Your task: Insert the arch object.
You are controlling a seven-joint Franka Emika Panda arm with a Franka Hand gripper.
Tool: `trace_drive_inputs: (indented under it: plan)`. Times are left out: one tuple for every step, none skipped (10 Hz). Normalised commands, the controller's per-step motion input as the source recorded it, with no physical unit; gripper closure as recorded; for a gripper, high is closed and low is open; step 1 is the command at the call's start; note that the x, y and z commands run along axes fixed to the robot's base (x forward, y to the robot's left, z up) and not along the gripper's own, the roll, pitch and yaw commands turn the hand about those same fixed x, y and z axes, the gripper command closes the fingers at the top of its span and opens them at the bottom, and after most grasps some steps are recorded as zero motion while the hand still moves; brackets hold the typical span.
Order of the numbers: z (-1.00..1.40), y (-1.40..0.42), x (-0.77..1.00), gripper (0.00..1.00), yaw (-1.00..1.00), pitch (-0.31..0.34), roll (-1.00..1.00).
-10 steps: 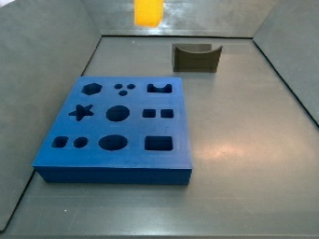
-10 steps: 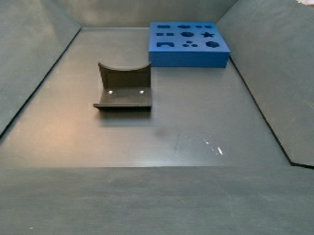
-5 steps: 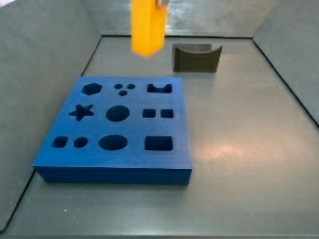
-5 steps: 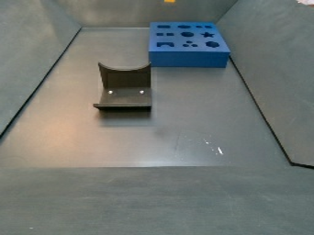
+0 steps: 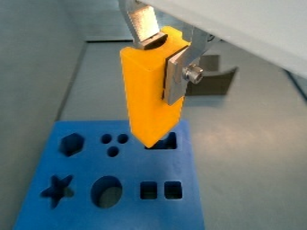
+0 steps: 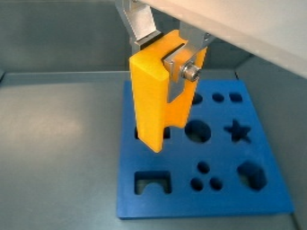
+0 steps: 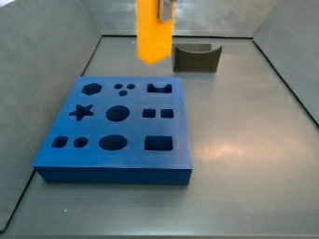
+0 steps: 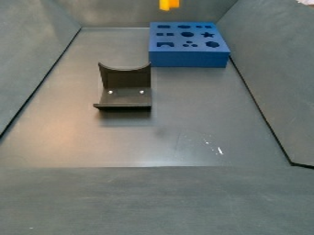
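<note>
Fingers [image 5: 177, 74] of the gripper [image 5: 162, 63] clamp the arch object [image 5: 151, 94] upright above the blue board [image 7: 112, 131], so pickup looks finished and insertion remains.

– Where is the bright orange-yellow elongated arch block [image 5: 151, 88]?

– Upright, long axis vertical, clamped near its top by the silver-fingered gripper [image 5: 160, 49]. In a side view [image 7: 152, 30] it hangs clear above the blue foam board with shaped holes [image 7: 115, 126], near the board's far edge.
</note>
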Motion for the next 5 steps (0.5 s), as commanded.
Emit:
trace_drive_inputs:
  plan:
    - [-0.32,0.31,0.00,1.00,-0.47,-0.306,-0.22]
    - [-0.38,0.26,0.00,1.00,-0.53,-0.273,-0.21]
    - [-0.44,0.11,0.00,1.00,-0.71,-0.246,-0.20]
    - [-0.54,0.00,0.00,1.00,-0.99,-0.170,-0.09]
    - [-0.58,0.00,0.00,1.00,-1.00,-0.033,0.00]
